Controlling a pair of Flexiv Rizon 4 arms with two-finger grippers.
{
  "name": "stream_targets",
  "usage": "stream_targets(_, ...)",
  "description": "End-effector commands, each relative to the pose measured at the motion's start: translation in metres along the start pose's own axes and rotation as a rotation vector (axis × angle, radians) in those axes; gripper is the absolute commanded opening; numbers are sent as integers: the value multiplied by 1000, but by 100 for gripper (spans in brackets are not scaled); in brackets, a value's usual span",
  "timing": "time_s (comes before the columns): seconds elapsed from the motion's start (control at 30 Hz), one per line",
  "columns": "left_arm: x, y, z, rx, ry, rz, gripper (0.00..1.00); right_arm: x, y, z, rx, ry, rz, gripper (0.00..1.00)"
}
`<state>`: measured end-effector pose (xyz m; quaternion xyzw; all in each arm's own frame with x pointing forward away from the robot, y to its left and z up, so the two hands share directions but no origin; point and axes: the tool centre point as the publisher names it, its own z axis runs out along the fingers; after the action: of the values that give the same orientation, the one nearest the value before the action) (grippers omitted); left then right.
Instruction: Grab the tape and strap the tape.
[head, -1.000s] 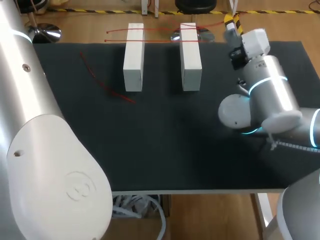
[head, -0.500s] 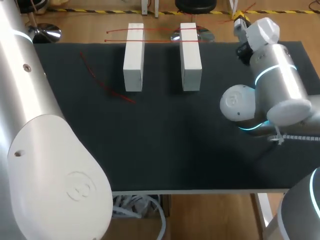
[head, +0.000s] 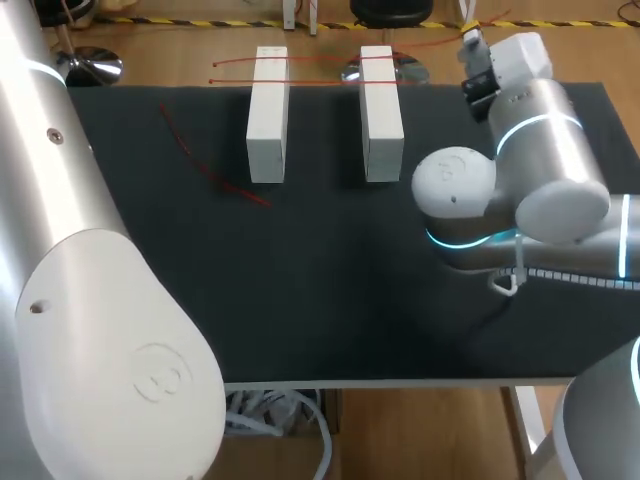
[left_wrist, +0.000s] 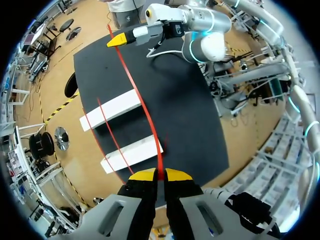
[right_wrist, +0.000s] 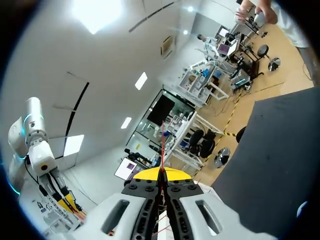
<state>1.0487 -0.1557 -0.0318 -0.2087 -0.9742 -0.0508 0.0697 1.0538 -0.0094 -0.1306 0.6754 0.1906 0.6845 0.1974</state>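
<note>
- lower left of the head view: the left arm (head: 100, 330) fills the foreground, and its claw is out of that view.
- in its own wrist view the left claw (left_wrist: 160, 174) has its yellow tips pressed together on the red tape (left_wrist: 139, 102). the tape runs ahead from the tips, over both white blocks, to the other arm's yellow tip.
- the black desk (head: 300, 300) fills the middle of the frame. the right arm (head: 540, 170) comes in from the right, over the desk.
- upper middle: the left block (head: 268, 115) and the right block (head: 381, 115) lie parallel and apart.
- two more strands lie across both blocks beside the held tape. a loose strand (head: 205, 165) lies on the desk, upper left, left of the blocks.
- upper right, past the desk's far edge: the right claw (head: 470, 45). its wrist view shows the tips closed on thin red tape that sticks out ahead of them.
</note>
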Motion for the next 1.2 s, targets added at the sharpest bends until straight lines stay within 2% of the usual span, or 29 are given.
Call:
stream_targets(0.03, -3, -1, -3, -3, 9, 0, 0, 3, -3, 0, -6, -66, -3, 0)
stream_targets(0.13, -3, -1, -3, -3, 9, 0, 0, 3, -3, 0, -6, -66, -3, 0)
stream_targets(0.17, -3, -1, -3, -3, 9, 0, 0, 5, -3, -2, -9, -79, -40, 0)
stream_targets(0.23, -3, -1, -3, -3, 9, 0, 0, 8, -5, -4, 47, -108, -173, 0)
stream_targets(0.27, -3, -1, -3, -3, 9, 0, 0, 12, -3, -5, 15, -134, -157, 0)
stream_targets(0.4, -3, -1, -3, -3, 9, 0, 0, 30, 4, -8, 78, -120, -549, 0)
stream_targets(0.43, -3, -1, -3, -3, 9, 0, 0, 33, 7, -8, 49, -113, -710, 0)
stream_targets(0.47, -3, -1, -3, -3, 9, 0, 0, 37, 11, -6, 2, -95, -807, 0)
stream_targets(0.53, -3, -1, -3, -3, 9, 0, 0, 39, 16, -5, -2, -150, -875, 0)
stream_targets(0.57, -3, -1, -3, -3, 9, 0, 0, 39, 16, -3, -9, -150, -867, 0)
stream_targets(0.6, -3, -1, -3, -3, 9, 0, 0, 40, 16, -3, -10, -165, -938, 0)
stream_targets(0.73, -3, -1, -3, -3, 9, 0, 0, 51, 9, -2, -21, -156, -1098, 0)
stream_targets(0.9, -3, -1, -3, -3, 9, 0, 0, 57, 0, 0, -2, -157, -1179, 0)
stream_targets(1.1, -3, -1, -3, -3, 9, 0, 0, 61, -3, 2, 1, -105, -1285, 0)
stream_targets(1.17, -3, -1, -3, -3, 9, 0, 0, 64, -5, 3, 2, -68, -1253, 0)
stream_targets(1.2, -3, -1, -3, -3, 9, 0, 0, 67, -6, 5, -9, -27, -1172, 0)
